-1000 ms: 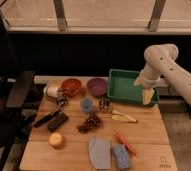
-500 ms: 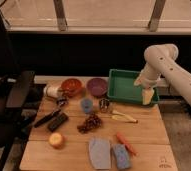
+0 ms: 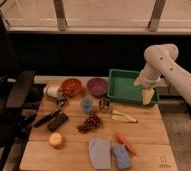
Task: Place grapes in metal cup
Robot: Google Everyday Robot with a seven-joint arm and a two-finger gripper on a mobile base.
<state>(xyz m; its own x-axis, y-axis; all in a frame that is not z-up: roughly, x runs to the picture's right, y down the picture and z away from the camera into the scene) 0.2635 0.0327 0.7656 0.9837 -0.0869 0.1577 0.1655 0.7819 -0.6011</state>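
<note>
The grapes [image 3: 90, 122], a dark reddish-purple cluster, lie on the wooden table [image 3: 149, 135] near its middle. The small shiny metal cup [image 3: 104, 103] stands just behind and right of them, next to the light blue cup [image 3: 86, 104]. My gripper [image 3: 147, 96] hangs at the end of the white arm over the right front edge of the green tray [image 3: 120, 86], well right of the grapes and the cup. It holds nothing that I can see.
An orange bowl [image 3: 71, 87] and a purple bowl [image 3: 96, 86] stand at the back. A banana [image 3: 124, 117], a carrot [image 3: 126, 142], a round yellow-orange fruit [image 3: 55, 139], a grey cloth [image 3: 99, 151], a blue sponge [image 3: 121, 156] and dark utensils [image 3: 53, 120] lie around.
</note>
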